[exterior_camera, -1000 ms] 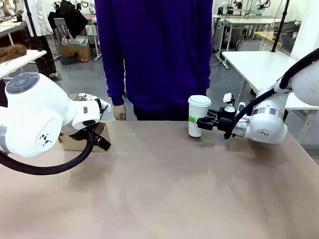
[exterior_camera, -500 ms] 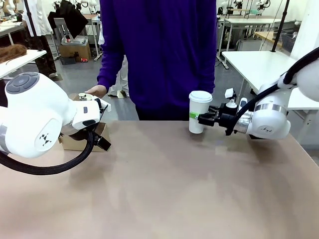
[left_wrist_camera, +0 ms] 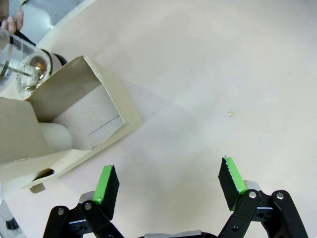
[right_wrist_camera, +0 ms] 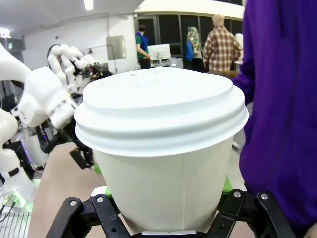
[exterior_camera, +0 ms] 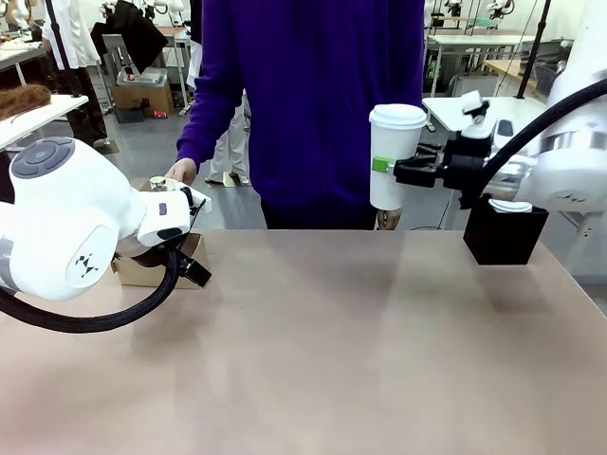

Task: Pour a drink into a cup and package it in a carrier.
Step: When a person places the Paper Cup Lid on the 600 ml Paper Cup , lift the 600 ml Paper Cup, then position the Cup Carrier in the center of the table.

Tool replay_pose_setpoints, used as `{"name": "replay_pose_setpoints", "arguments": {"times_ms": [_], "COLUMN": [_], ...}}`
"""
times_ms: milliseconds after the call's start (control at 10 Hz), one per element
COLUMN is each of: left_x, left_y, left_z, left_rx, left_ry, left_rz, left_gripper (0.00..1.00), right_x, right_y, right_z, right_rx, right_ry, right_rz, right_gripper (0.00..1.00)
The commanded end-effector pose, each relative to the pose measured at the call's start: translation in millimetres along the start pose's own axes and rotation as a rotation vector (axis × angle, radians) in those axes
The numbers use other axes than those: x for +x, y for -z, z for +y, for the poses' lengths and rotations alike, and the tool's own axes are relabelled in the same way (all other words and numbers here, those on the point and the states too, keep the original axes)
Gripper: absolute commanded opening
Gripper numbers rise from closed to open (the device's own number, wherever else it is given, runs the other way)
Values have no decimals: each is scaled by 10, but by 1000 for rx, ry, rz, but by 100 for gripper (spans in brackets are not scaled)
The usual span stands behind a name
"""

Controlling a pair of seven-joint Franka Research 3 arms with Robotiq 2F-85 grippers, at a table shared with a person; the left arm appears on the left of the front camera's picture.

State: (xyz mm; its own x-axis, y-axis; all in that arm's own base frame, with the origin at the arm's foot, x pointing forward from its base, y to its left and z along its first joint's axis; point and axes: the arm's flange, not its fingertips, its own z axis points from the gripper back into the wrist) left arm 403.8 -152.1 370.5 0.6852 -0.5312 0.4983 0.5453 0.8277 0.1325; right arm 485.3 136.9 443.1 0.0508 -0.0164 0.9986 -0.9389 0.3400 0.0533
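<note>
My right end effector (exterior_camera: 391,169) is clamped on the cup (exterior_camera: 395,142), jaws pressed against opposite sides of its lower half, and holds it upright in the air, clear of the desk (exterior_camera: 313,360) and just in front of the person's purple sleeve. The cup wears a white lid (right_wrist_camera: 158,109), so I judge the pouring part finished, though the lid hides the inside and I cannot confirm any drink is there. My left end effector (left_wrist_camera: 168,181) hangs over bare desk with its jaws spread wide and nothing between the green pads. The carrier (left_wrist_camera: 64,87) sits just beyond it toward the desk's left end, well apart from the cup. From my left wrist I look down into one open cardboard compartment; a pale rounded shape lies in the part next to it, and I cannot tell what it is. The glass pot (left_wrist_camera: 27,69) stands right against the carrier's far side, with the person's hand (exterior_camera: 180,171) near it (how much drink is left in it I cannot make out). A black box (exterior_camera: 503,232) sits on the desk's right end, below my right arm, with something white at its top. By my reckoning the task is past halfway: what remains is the packaging — bringing the cup across the desk to the carrier, lowering it upright into a free slot, then letting go.
</note>
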Motion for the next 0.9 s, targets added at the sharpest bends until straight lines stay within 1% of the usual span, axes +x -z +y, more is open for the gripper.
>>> {"name": "replay_pose_setpoints", "arguments": {"times_ms": [0, 200, 300, 400, 800], "left_x": [-4, -4, -4, -4, -4], "left_y": [-2, -2, -2, -2, -2], "left_z": [4, 4, 4, 4, 4], "left_rx": [-1, -1, -1, -1, -1], "left_ry": [-2, -2, -2, -2, -2], "left_rz": [0, 0, 0, 0, 0], "left_gripper": [100, 100, 100, 100, 100], "right_x": [209, 271, 267, 267, 267], "right_y": [-45, -84, -122, -54, -54], "right_z": [371, 426, 385, 467, 467], "right_rx": [3, -4, 12, 13, 13], "right_ry": [12, 18, 34, -20, -20], "right_rz": [30, 21, -76, 17, 17], "right_gripper": [80, 80, 80, 80, 80]}}
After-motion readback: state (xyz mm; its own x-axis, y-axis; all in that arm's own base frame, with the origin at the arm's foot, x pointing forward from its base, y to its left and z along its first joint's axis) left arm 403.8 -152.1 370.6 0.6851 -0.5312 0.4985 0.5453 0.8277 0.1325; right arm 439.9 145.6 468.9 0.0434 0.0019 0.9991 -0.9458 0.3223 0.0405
